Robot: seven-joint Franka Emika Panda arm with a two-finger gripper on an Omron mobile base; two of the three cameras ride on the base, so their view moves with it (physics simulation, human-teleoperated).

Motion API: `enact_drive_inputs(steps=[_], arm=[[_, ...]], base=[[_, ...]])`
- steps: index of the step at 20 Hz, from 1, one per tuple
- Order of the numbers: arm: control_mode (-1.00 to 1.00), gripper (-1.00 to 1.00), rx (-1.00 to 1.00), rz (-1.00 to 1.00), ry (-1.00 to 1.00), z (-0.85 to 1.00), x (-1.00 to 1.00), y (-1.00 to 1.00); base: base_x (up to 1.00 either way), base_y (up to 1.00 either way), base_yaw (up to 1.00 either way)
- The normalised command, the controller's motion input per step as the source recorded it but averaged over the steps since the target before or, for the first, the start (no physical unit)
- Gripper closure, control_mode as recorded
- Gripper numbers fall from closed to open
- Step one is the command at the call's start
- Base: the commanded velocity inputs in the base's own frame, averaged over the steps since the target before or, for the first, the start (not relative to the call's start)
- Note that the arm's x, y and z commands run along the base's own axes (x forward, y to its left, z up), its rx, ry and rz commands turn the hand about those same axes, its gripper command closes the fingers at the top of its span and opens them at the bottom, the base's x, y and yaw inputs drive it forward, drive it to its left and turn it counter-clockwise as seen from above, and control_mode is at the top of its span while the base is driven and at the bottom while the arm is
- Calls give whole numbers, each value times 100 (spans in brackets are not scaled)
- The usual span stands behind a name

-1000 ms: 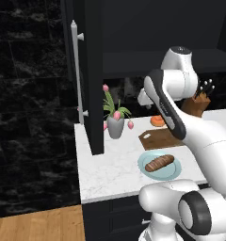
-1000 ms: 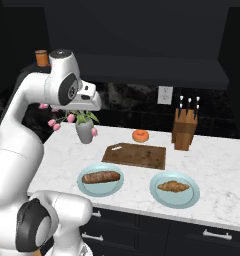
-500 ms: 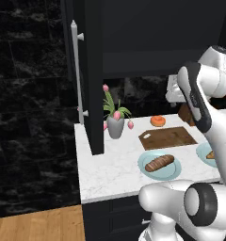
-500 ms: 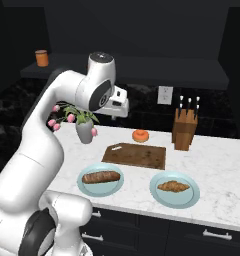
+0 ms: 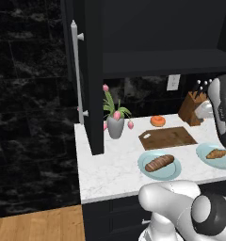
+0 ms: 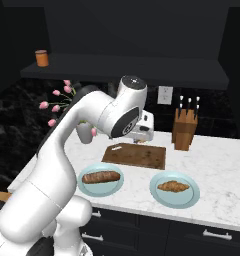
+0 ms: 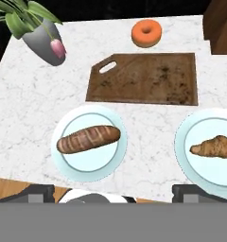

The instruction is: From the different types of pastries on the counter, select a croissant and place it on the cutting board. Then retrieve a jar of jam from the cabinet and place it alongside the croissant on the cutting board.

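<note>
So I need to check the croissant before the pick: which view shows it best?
The hand view: the croissant lies large and unblocked on its teal plate. The right base view shows it smaller; the left base view shows it small, near the arm.

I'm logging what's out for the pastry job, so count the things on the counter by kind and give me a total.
Pastries: 3, a long brown loaf, a croissant, an orange doughnut
Pale teal plates: 2
Cutting board: 1
Flower vase: 1
Knife block: 1
Total: 8
</note>
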Motion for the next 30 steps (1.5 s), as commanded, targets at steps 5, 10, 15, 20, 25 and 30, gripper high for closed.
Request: enact_drive_inputs(steps=[5, 10, 15, 20, 25, 30], arm=[[-100, -100, -1, -6, 4, -9, -9, -5], [-100, -100, -10, -35, 26, -41, -14, -26], [-100, -100, -11, -47, 23, -33, -14, -49], [-100, -100, -6, -38, 14, -31, 3, -25], [-100, -100, 0, -5, 0, -13, 0, -11], [-100, -100, 0, -21, 0, -60, 4, -35]], base=[[0, 0, 0], [0, 0, 0], [0, 0, 0], [0, 0, 0], [0, 0, 0], [0, 0, 0]])
